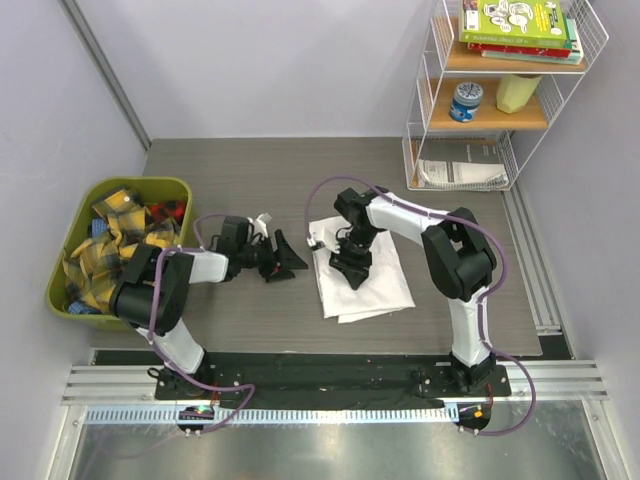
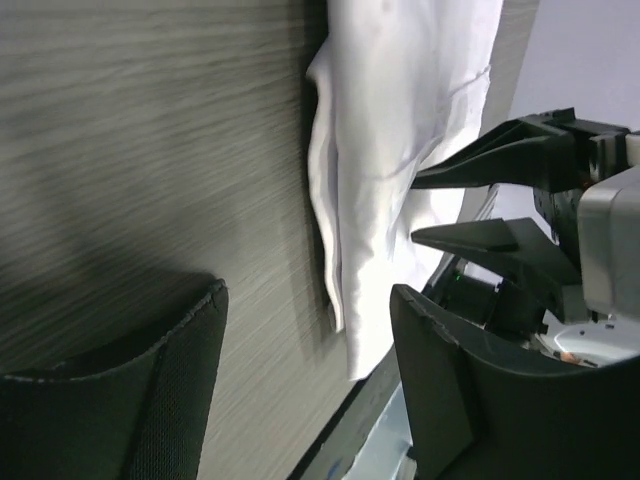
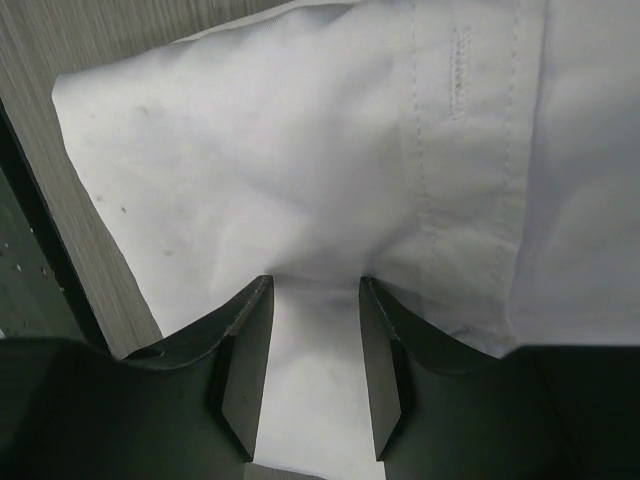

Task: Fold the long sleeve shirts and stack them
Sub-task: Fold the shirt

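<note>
Under the right gripper (image 3: 315, 370) lies 1 folded shirt (image 3: 300, 170), mid-table, with its long axis running near to far. The fingers (image 3: 245, 370) straddle a ridge of cloth, half spread; whether they pinch it I cannot tell. Just left of the shirt's edge the left gripper (image 1: 283, 257) hangs spread and empty, so the right arm is nearer. At the left sits a bin (image 1: 140, 181) of plaid cloths (image 1: 110, 235), and a shelf (image 1: 490, 120) stands far right. Nothing seems to block either arm.
</note>
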You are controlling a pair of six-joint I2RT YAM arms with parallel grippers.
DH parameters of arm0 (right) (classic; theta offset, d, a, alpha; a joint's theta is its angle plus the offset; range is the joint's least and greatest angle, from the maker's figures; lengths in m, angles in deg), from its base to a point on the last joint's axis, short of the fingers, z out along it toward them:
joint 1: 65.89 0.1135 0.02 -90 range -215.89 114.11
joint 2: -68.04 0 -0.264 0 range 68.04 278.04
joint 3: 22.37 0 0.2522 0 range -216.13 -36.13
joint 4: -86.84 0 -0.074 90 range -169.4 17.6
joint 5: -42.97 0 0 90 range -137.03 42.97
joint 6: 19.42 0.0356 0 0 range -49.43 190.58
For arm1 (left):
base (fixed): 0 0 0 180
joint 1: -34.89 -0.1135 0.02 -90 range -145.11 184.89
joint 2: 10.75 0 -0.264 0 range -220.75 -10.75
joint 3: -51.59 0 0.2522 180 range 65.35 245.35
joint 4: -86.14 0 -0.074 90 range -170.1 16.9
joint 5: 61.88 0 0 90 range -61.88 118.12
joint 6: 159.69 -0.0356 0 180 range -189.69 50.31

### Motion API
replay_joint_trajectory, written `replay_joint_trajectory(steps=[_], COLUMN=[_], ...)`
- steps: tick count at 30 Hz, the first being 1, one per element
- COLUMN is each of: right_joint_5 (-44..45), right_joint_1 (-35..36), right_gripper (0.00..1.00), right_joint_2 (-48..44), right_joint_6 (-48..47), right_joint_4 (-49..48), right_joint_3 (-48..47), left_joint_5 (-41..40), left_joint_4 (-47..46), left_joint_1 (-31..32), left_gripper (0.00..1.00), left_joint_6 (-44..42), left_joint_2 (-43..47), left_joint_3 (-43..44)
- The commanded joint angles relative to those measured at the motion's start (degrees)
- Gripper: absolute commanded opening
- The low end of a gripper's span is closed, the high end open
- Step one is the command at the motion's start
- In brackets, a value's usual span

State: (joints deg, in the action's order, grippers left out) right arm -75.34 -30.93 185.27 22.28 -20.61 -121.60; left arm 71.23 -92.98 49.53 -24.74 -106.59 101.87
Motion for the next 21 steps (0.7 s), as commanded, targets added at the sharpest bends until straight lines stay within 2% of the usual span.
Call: replay_joint_trajectory(steps=[1,2,7,11,16,21], right_joint_5=[2.1,1.4,-1.1,-1.4,2.3,2.3], right_joint_1=[-1.9,-2.3,-7.9,-10.8,-12.3,-13.0], right_gripper=[0.46,0.47,0.50,0.50,0.47,0.47], right_joint_2=[-1.7,-1.7,0.3,1.2,1.3,2.7], right_joint_6=[-6.6,-4.5,8.4,14.4,16.6,17.4], right_joint_4=[7.2,7.7,7.0,3.7,-1.4,-2.9], right_joint_3=[-4.6,-5.7,-12.3,-11.7,-5.2,-3.7], left_joint_5=[-4.9,-5.1,-7.7,-8.7,-11.4,-11.7], left_joint_4=[-16.1,-18.2,-18.0,-16.5,-14.5,-16.4], left_joint_1=[2.8,3.0,5.1,7.2,10.7,13.1], left_gripper=[0.68,0.68,0.68,0.67,0.65,0.60], left_joint_6=[7.6,10.1,11.9,12.6,13.4,15.2], left_joint_2=[-4.0,-4.9,-5.9,-6.0,-6.5,-9.9], left_joint_3=[-0.7,-0.7,-0.8,-2.0,-2.5,-2.1])
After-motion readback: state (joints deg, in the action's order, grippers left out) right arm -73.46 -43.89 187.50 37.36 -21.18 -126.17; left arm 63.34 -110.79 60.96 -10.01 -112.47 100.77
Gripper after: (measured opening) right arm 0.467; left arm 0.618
